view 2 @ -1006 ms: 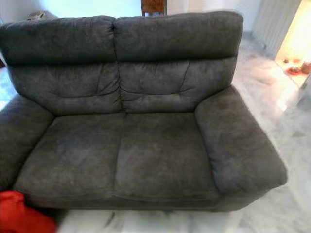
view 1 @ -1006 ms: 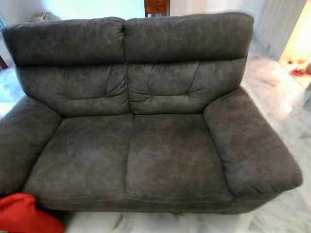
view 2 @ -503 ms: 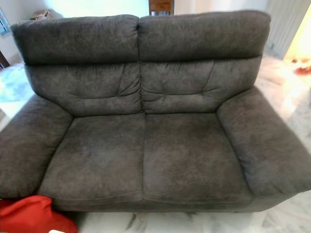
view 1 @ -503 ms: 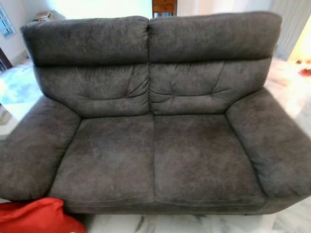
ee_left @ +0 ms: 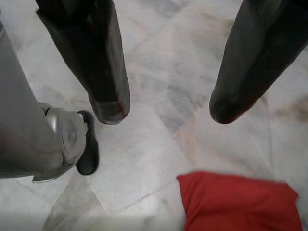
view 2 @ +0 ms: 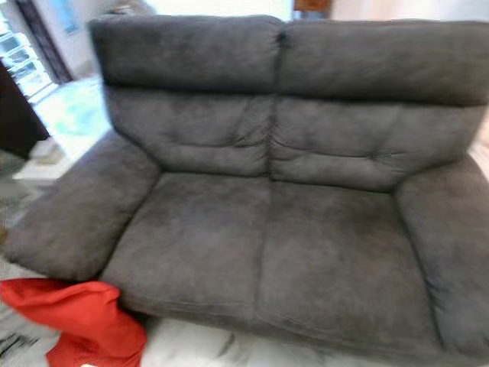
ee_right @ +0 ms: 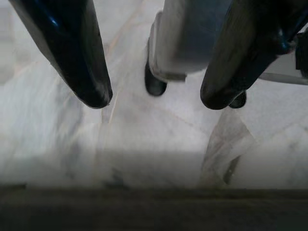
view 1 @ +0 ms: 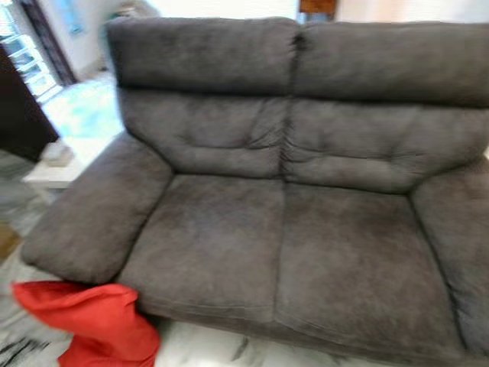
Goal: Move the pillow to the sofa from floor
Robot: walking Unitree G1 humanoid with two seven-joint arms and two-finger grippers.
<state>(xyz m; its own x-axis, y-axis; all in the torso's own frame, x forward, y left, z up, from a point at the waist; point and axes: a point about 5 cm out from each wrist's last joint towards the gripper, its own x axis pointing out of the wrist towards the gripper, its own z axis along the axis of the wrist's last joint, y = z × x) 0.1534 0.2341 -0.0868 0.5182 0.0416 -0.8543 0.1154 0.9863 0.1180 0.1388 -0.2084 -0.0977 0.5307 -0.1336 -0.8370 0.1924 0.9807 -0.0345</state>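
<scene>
Pillow (view 1: 92, 321) first: I judge it light, soft and easily squashed, its cloth cover giving decent friction, so nothing fragile to worry about. I would pinch it at a corner or bunch a fold along the top edge where the fabric stands up, since the body is too plump for the fingers to span. It is bright red, rumpled and slumped. It lies on the marble floor (view 1: 206, 344), touching the front of the sofa (view 1: 283, 237) below the arm on my left. My left gripper (ee_left: 166, 108) hangs over the floor near the pillow, fingers spread wide, holding nothing. My right gripper (ee_right: 154, 98) also hangs parted and empty over bare floor.
</scene>
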